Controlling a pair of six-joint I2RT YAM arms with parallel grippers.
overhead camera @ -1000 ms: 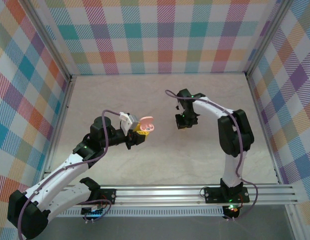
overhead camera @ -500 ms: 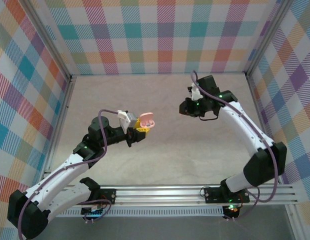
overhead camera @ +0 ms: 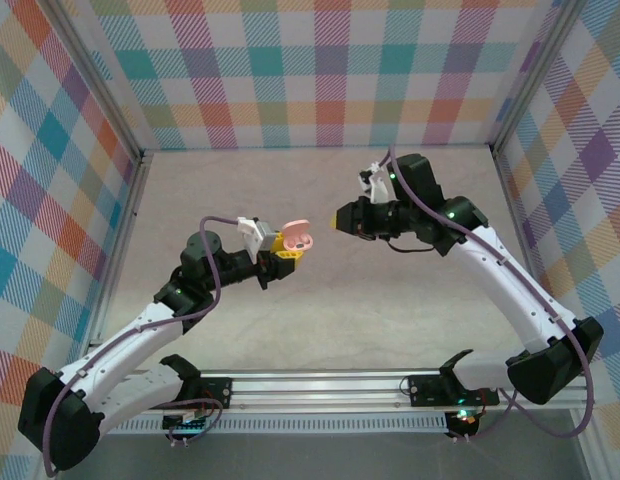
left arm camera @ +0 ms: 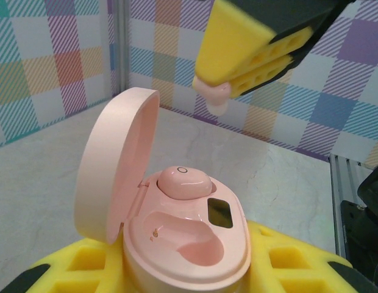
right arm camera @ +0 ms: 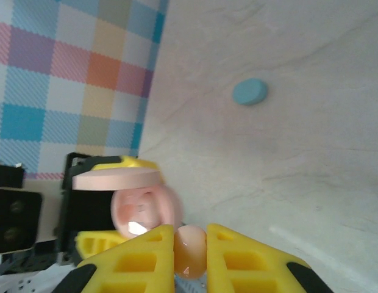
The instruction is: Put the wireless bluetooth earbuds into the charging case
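My left gripper (overhead camera: 277,250) is shut on the base of a pink charging case (left arm camera: 190,243), held above the table with its lid (left arm camera: 113,172) swung open. One salmon pink earbud (left arm camera: 184,181) sits in the far slot; the near slot (left arm camera: 180,235) is empty. My right gripper (overhead camera: 340,219) is shut on a second pink earbud (right arm camera: 190,250), pinched between its yellow fingers (right arm camera: 143,259). That bud (left arm camera: 214,97) hangs just above and beyond the open case (right arm camera: 144,210), a small gap apart. In the top view the case (overhead camera: 296,240) and the right gripper face each other.
A small light blue oval piece (right arm camera: 249,91) lies on the pale table (overhead camera: 320,300), off to the side. Plaid walls (overhead camera: 310,70) enclose the back and both sides. An aluminium rail (overhead camera: 330,385) runs along the near edge.
The right arm swung out to the back right, then reached left; its gripper with the pink bud now sits close to the open case. The left gripper shifted slightly with the case.
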